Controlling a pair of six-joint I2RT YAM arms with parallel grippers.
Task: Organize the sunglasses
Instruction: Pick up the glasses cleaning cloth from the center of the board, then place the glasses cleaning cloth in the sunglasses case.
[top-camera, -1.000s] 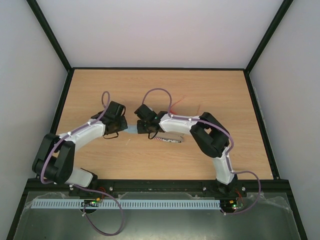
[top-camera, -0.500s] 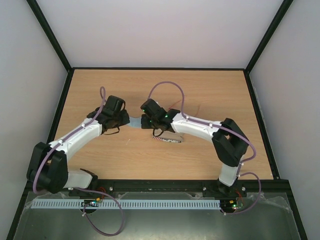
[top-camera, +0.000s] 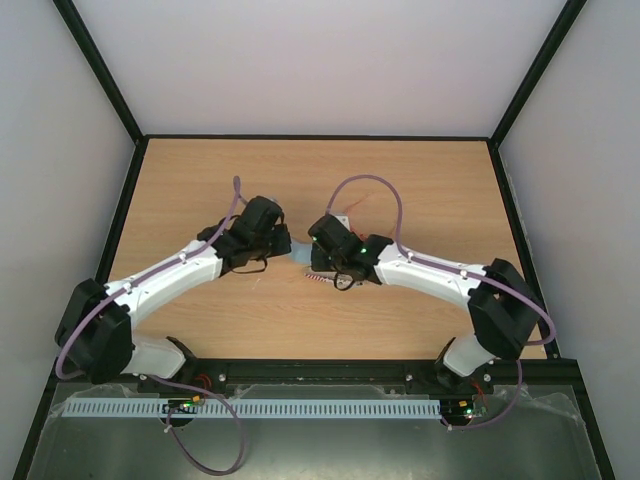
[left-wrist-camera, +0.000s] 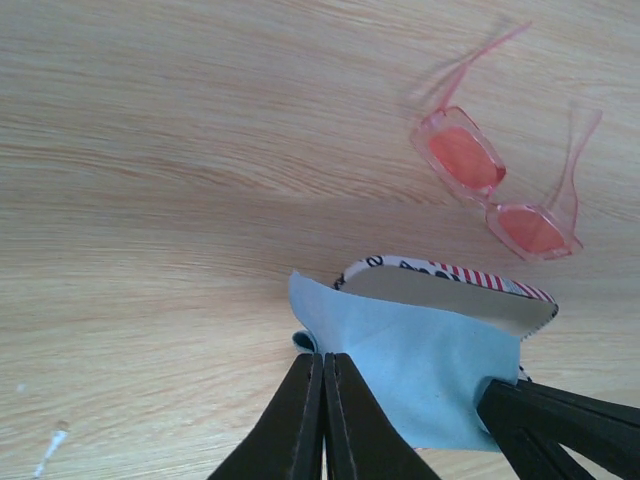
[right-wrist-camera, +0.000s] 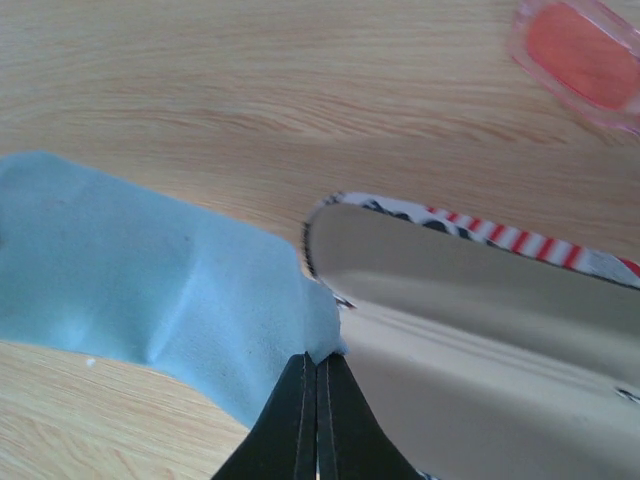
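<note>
— Left wrist view first. How to describe the left gripper (left-wrist-camera: 323, 358)?
— Clenched, nipping the near left edge of the light blue cloth (left-wrist-camera: 420, 365). To its right, clenched on the same cloth's far corner: the right gripper (left-wrist-camera: 497, 392).
— And past the tips?
— Just beyond the cloth, the flag-patterned case (left-wrist-camera: 450, 285). Farther ahead and to the right, flat on the table (left-wrist-camera: 150, 150), the sunglasses (left-wrist-camera: 495, 190), temple arms unfolded, clear of the case.
— Right wrist view?
— Pinched shut there too, on a corner of the cloth right at the tips. Rest of the cloth off to the left; case immediately right, touching it. One orange-red lens far ahead-right, cut off by the edge.
— From above?
— Tip to tip and close together, with a strip of blue between. Striped case peeking out beneath the right one. Hard to make out the sunglasses.
</note>
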